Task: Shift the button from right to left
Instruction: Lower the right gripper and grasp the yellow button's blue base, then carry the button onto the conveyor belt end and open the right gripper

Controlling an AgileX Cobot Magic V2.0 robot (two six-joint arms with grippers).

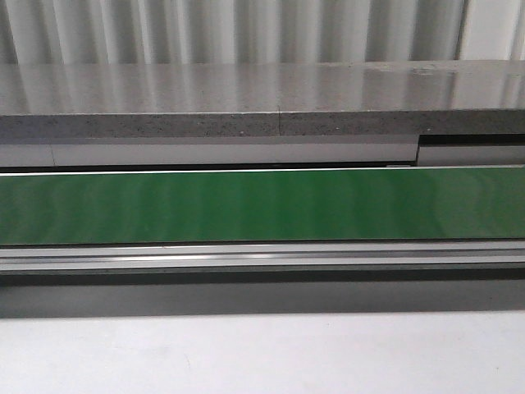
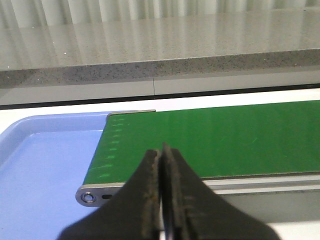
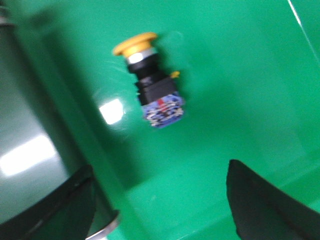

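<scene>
The button lies on its side on a green surface in the right wrist view. It has a yellow-orange cap, a black collar and a blue-and-clear block. My right gripper is open above it, with its dark fingers wide apart and the button beyond them, untouched. My left gripper is shut and empty, over the near edge of the green conveyor belt close to its end. Neither gripper nor the button shows in the front view.
A blue tray sits at the belt's end in the left wrist view. The front view shows the green belt, its metal rail, a grey stone counter behind and a white table in front.
</scene>
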